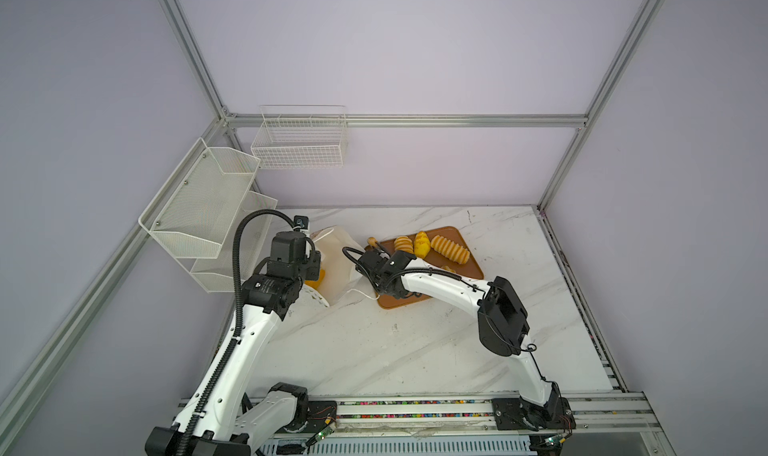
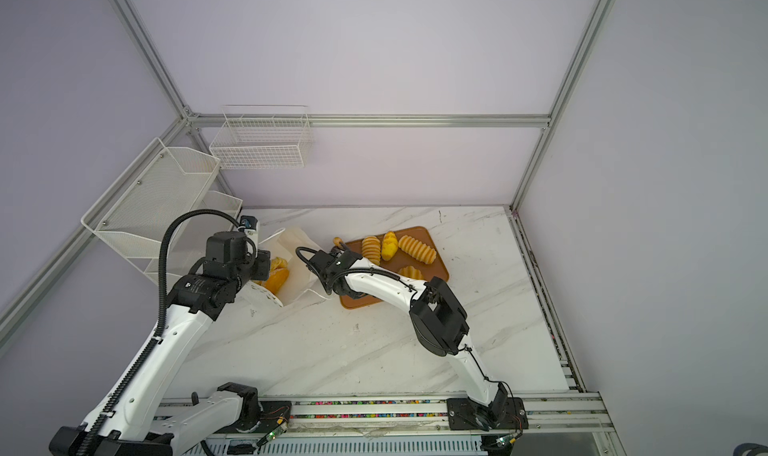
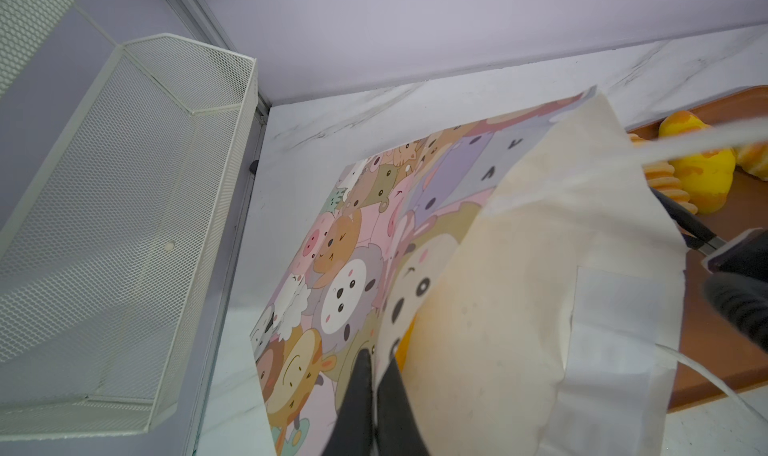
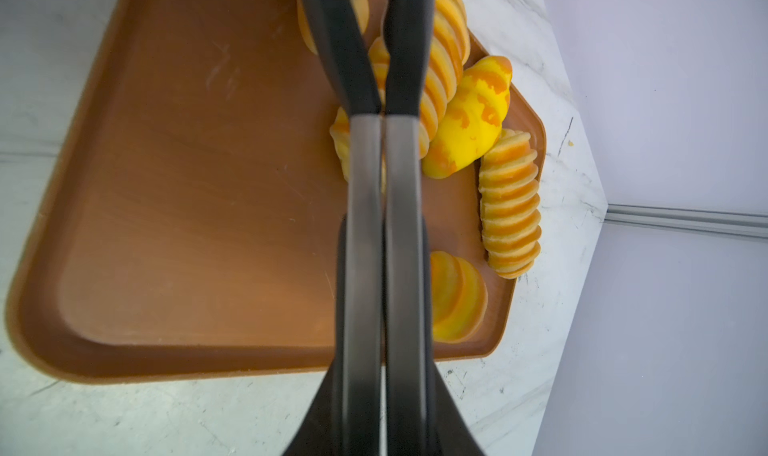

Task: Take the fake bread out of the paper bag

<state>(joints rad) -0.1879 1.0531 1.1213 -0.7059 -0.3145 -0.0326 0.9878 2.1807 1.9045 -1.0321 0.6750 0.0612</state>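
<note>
Desk (image 1: 415,350): white marble-pattern top with grey veining and a few small dark specks and scuffs. Two items lie directly on it, both toward the back. A paper bag (image 1: 338,262) lies on its side, cartoon-animal print showing. Just beside it sits a flat orange-brown tray (image 4: 187,183), askew to the desk's edges. The bag's white cord handle (image 1: 365,295) trails on the surface toward the tray.

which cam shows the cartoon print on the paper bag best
The left wrist view: the paper bag turns its printed face to that camera, close and sharp. In both top views the bag looks small and mostly white. The right wrist view shows none of it.
</note>
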